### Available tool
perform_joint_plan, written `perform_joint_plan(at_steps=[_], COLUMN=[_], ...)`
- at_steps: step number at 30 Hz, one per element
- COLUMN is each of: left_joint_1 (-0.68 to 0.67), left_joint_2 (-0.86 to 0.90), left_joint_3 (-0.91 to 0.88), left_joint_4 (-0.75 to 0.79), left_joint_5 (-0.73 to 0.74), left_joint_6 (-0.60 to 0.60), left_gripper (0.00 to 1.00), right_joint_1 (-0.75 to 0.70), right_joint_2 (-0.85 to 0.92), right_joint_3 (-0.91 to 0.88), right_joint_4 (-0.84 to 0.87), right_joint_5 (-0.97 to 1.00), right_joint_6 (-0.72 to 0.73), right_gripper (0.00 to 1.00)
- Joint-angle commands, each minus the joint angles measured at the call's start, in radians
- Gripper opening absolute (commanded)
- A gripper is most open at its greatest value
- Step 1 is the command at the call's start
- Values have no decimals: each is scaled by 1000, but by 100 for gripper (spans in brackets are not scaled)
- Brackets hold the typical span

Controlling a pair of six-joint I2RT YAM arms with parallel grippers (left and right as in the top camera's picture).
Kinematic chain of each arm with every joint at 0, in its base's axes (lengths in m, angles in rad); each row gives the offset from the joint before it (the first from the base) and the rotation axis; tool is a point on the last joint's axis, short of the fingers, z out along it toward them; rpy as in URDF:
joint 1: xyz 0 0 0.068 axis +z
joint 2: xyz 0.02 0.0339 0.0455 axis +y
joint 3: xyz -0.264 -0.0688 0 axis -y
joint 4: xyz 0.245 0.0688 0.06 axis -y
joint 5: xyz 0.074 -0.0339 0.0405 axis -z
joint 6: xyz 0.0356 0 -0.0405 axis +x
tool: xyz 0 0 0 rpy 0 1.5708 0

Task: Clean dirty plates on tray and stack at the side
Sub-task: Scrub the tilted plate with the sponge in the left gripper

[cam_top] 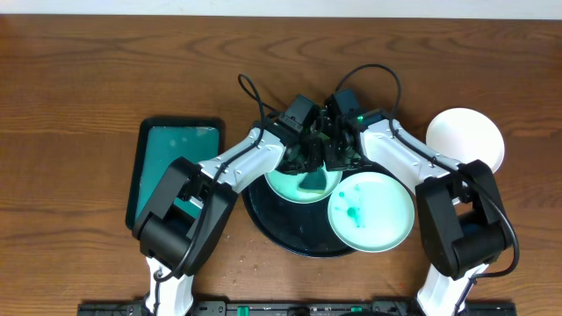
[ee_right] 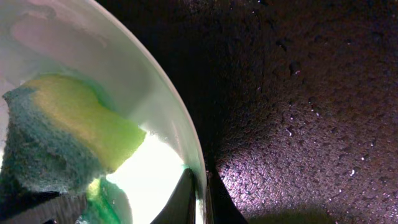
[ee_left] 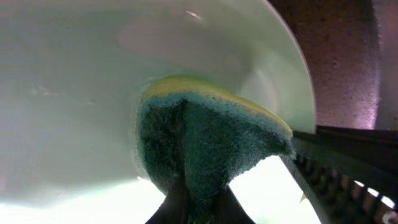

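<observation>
Two mint-green plates lie on the black tray (cam_top: 272, 230). The far plate (cam_top: 290, 187) has my left gripper (cam_top: 309, 160) over it, shut on a yellow-and-green sponge (ee_left: 205, 137) that presses on the plate's inside (ee_left: 74, 93). My right gripper (cam_top: 336, 158) is shut on that plate's rim (ee_right: 200, 186), one finger on each side. The sponge also shows in the right wrist view (ee_right: 68, 130). The near plate (cam_top: 373, 212) has teal smears at its centre. A white plate (cam_top: 466, 139) lies on the table at the right, off the tray.
A rectangular dark-green tray (cam_top: 149, 162) with a wet teal inside lies at the left. The wet black tray surface (ee_right: 298, 93) fills the right half of the right wrist view. Both arms meet over the tray's far side, cables looping above.
</observation>
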Motion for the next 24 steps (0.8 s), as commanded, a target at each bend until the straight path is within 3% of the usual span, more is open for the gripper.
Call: perform_joint_plan(at_steps=[1,6,13,17,24], left_joint_1=[41,118,161,151,104], left_joint_2=[54,54,54,54,54], left_joint_3=[-25,-25,-25,-25,-25], left_joint_4=[-92,-202,-279,-282,-193], left_joint_5=[-301,-497,-499,-406,-74], left_joint_6=[-35,-110,-100,-82,-56], left_gripper=[7,7,7,7,7], right_joint_1=[52,52,34,29,30], right_joint_2=[69,69,69,69,69], right_joint_3=[-16,-16,-18,-18,-18], right_joint_4=[13,22,111,111,116], right_joint_5=[-124,-127,-316,-319,-320], right_joint_6=[-16,-5,166,289,291], right_gripper=[1,1,1,1,1])
